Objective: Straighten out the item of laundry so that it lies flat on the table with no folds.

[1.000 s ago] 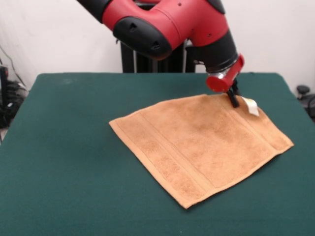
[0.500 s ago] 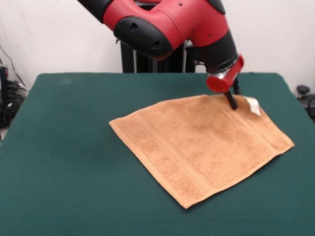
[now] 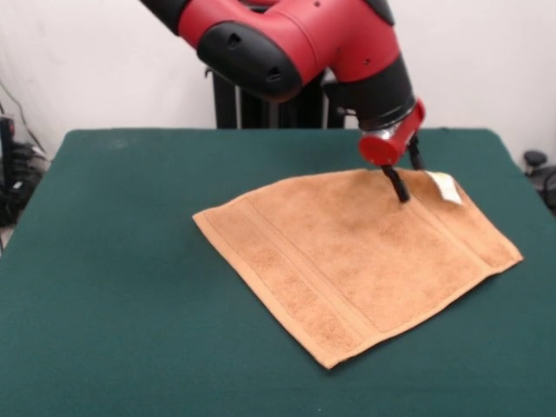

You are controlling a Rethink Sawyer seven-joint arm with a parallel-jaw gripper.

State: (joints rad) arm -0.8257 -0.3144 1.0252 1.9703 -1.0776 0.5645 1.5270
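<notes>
The item of laundry, a tan-orange towel (image 3: 347,261), lies spread out on the dark green table (image 3: 113,287), right of centre and turned at an angle. Border bands run along its near-left and far-right ends. A small white tag (image 3: 445,186) sticks out at its far right corner. No folds show on it. My gripper (image 3: 408,182) hangs at that far corner, just left of the tag. One dark finger (image 3: 399,185) reaches down onto or just over the cloth, and the other stands apart behind it. The gripper looks open and holds nothing.
The bulky red and black arm (image 3: 295,43) leans over the far middle of the table. Green tabletop surrounds the towel on the left and at the front. The table's right edge runs close to the towel's right corner (image 3: 518,254).
The gripper has moved a little left, away from the white tag, and its fingers have spread. The towel's right corner has settled slightly outward.
</notes>
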